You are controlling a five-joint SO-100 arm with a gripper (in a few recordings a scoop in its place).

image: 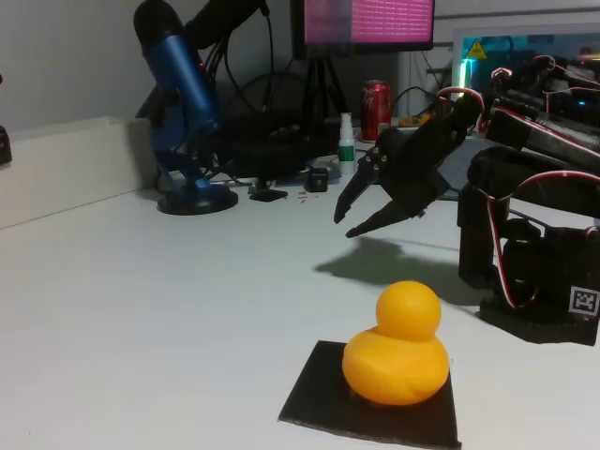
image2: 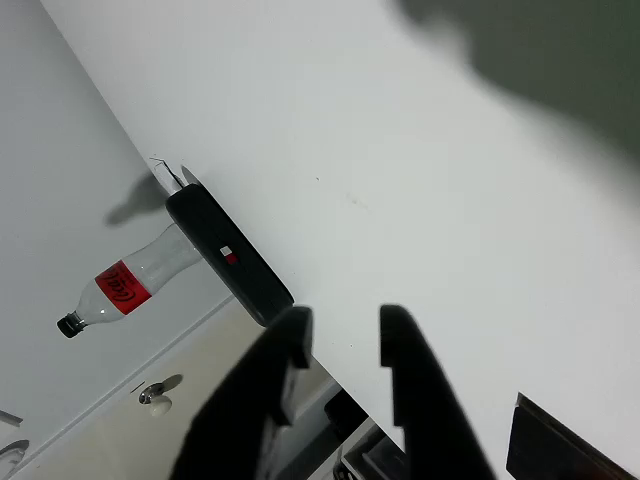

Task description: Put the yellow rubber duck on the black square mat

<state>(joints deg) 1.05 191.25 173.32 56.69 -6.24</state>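
The yellow rubber duck [image: 397, 349] sits upright on the black square mat [image: 319, 398] at the front of the white table in the fixed view. My black gripper [image: 346, 225] hangs in the air behind and above the duck, well clear of it, pointing down and left. Its jaws stand open with nothing between them. In the wrist view the gripper [image2: 345, 325] shows two dark fingers [image2: 410, 370] apart over bare table, and a corner of the black mat [image2: 560, 445] sits at the lower right.
A blue microphone on a stand [image: 183, 112], a red can [image: 376, 108] and a small bottle [image: 347, 141] line the back of the table. The arm's base [image: 534, 272] stands at the right. A black flat device [image2: 225, 255] lies at the table's edge, with a plastic bottle [image2: 130, 280] beyond it.
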